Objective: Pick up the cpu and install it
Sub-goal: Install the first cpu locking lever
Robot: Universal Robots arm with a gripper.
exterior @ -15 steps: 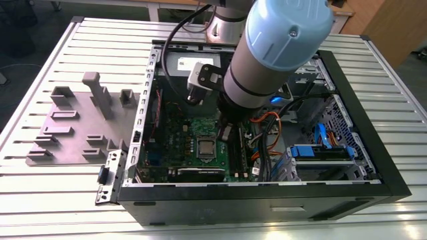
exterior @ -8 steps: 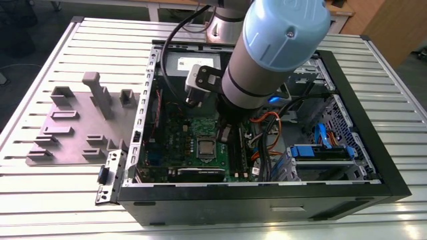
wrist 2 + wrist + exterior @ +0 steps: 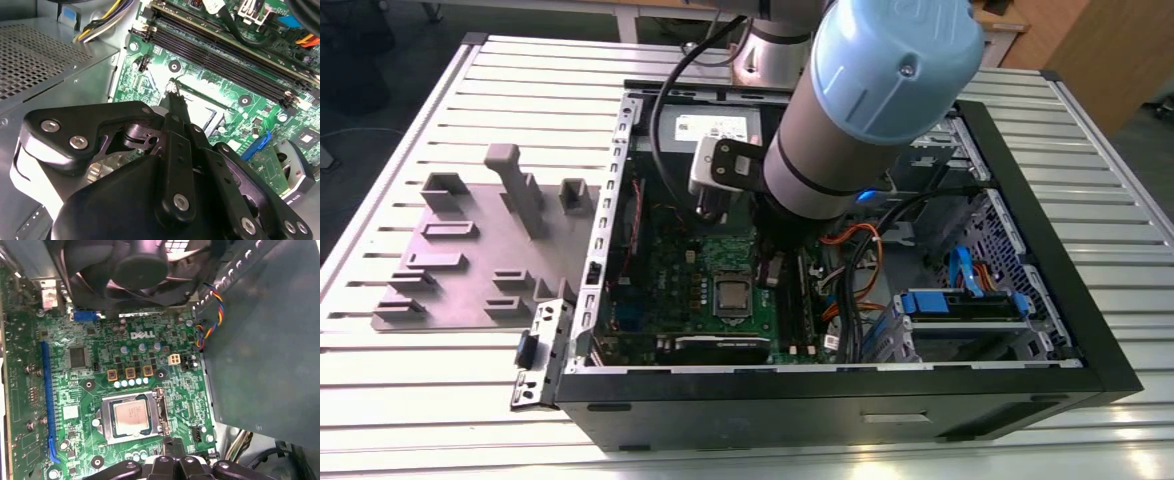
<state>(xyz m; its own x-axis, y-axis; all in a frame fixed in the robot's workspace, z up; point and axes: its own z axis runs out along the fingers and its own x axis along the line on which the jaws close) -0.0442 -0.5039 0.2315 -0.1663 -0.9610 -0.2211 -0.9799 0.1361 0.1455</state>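
Damage to the socket bracket is the likely risk here: the hand hovers close above the motherboard, so a small downward or sideways slip could scrape the frame or nearby components. Its fingers appear pressed together, grasping nothing. The cpu sits seated in the socket, just beyond the fingertips and apart from them.

cpu in socket on motherboard
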